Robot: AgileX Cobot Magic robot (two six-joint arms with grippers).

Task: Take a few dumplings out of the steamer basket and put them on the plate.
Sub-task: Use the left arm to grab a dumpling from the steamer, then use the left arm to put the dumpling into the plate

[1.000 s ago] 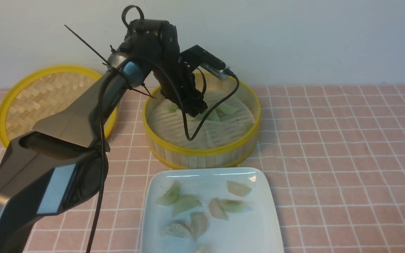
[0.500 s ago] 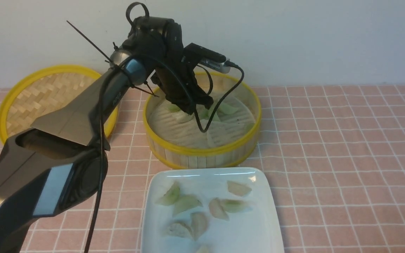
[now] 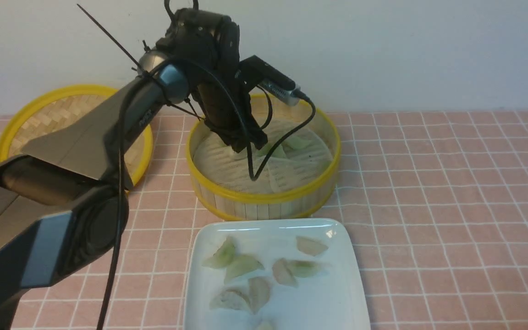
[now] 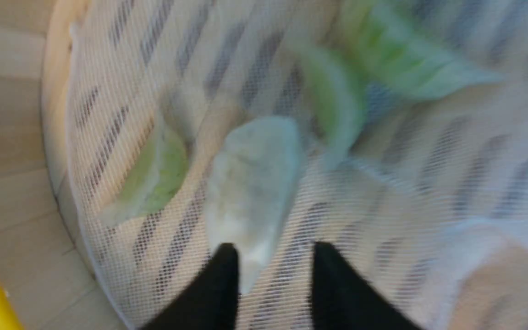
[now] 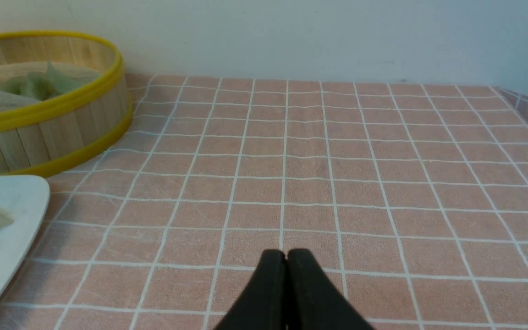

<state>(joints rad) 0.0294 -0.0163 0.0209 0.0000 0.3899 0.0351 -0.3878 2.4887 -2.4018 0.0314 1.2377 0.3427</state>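
Left gripper (image 4: 275, 263) is down inside the basket (image 3: 264, 199), jaws parted, nothing clamped. The near tip of a whitish dumpling (image 4: 255, 174) pokes into the gap, brushing 1 finger (image 4: 225, 284) and clear of the other. Beside it, close to the basket wall, lies a green dumpling (image 4: 154, 178). 2 more green dumplings (image 4: 332, 101) sit just beyond, all on the mesh liner (image 4: 429, 192). The wrist picture is blurred, so finer contact I cannot tell. From the front, the gripper hangs over the middle of the basket, its cable (image 3: 264, 160) looping low over the liner. On the robot's side of the gripper, past the basket wall, sits the plate (image 3: 337, 302) with several dumplings (image 3: 242, 266) on it. Off to the gripper's left, the woven lid (image 3: 48, 119) leans against the wall. Right gripper (image 5: 286, 256) is pinched tight with nothing in it, low over the pink checked cloth (image 5: 337, 160), basket and plate well apart from it.
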